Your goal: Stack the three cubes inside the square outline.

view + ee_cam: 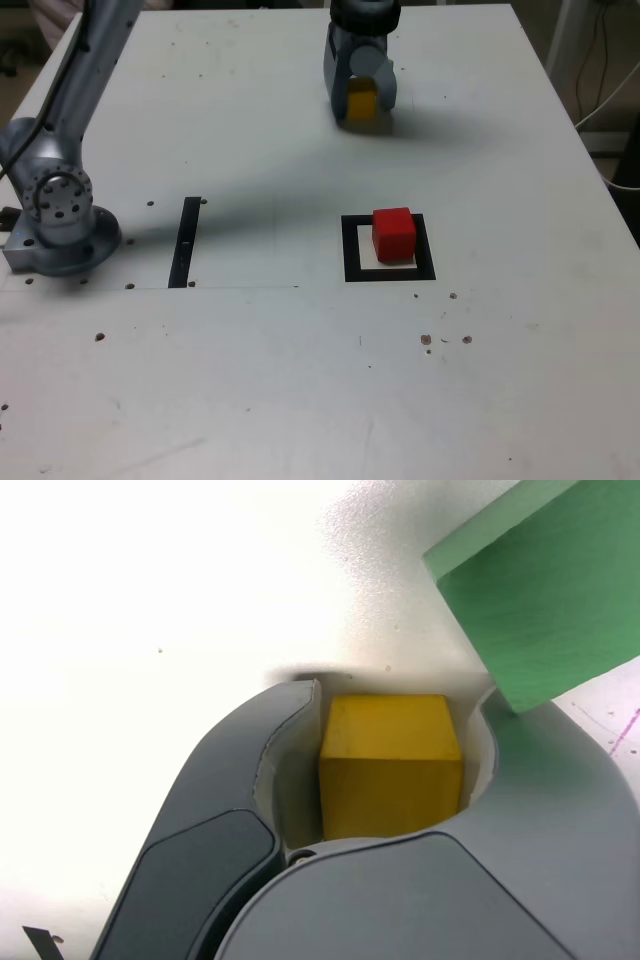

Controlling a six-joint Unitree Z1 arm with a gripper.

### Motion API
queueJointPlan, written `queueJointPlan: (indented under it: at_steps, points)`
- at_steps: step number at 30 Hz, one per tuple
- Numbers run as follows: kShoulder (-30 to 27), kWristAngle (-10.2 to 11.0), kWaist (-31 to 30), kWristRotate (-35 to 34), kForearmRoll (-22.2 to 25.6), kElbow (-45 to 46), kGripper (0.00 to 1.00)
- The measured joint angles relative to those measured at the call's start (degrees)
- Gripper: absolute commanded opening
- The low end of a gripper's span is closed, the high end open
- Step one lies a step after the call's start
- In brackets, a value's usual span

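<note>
My pincer pinches the yellow cube at the table's far side, green cube just beside. Red cube sits in the square outline. Next, I reckon: lift clear, carry over, set yellow squarely on red.

A white table is marked by a straight black strip and scattered dark specks.

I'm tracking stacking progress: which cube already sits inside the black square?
The red cube. It rests on the pale centre of the square outline. The yellow cube is between the gripper jaws, and the green cube lies beside it.
</note>
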Motion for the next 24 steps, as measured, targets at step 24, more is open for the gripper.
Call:
queueJointPlan:
  at_steps: [24]
  points:
    - [-14.89, 0.58, -16.30, -8.23, 11.79, 2.50, 0.26]
